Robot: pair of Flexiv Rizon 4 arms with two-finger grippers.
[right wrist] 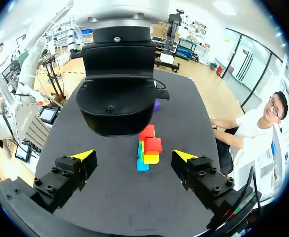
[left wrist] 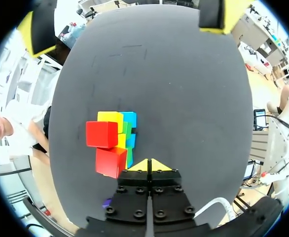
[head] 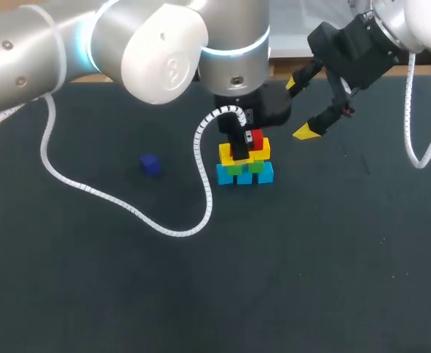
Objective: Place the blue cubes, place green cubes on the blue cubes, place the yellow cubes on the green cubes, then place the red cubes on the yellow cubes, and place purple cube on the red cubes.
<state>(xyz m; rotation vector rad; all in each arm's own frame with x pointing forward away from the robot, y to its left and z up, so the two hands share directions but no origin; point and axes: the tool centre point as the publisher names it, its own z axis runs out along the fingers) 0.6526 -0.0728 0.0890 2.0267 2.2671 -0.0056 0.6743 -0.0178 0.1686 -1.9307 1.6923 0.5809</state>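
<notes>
Cubes stand piled in a small stepped stack near the middle of the dark table [head: 90, 279]. In the head view the left gripper [head: 239, 145] hangs right over the pile and hides part of it. That view shows three blue cubes [head: 245, 176] in a row at the bottom, two green cubes [head: 256, 166] on them and three yellow cubes [head: 262, 149] above, but only one of the red cubes [head: 254, 137] is plain to see.

The left wrist view looks straight down and shows what the finger covers. Two red cubes sit on top, side by side and touching, with yellow, a sliver of green and blue stepping out beyond them. It also shows the left gripper's yellow tips pressed together with nothing between them, just beside the nearer red cube.

The right wrist view gives the stack from its other side, ahead of the right gripper [right wrist: 134, 157]. Its fingers are spread wide and hold nothing.

One purple cube [head: 150, 164] lies alone on the table, well apart from the stack on the left arm's side. In the left wrist view only a corner of it peeks out beside the gripper's body. In the right wrist view it shows beyond the left gripper.

One white coiled cable [head: 127, 209] from the left arm loops over the table, passing between the purple cube and the stack.
</notes>
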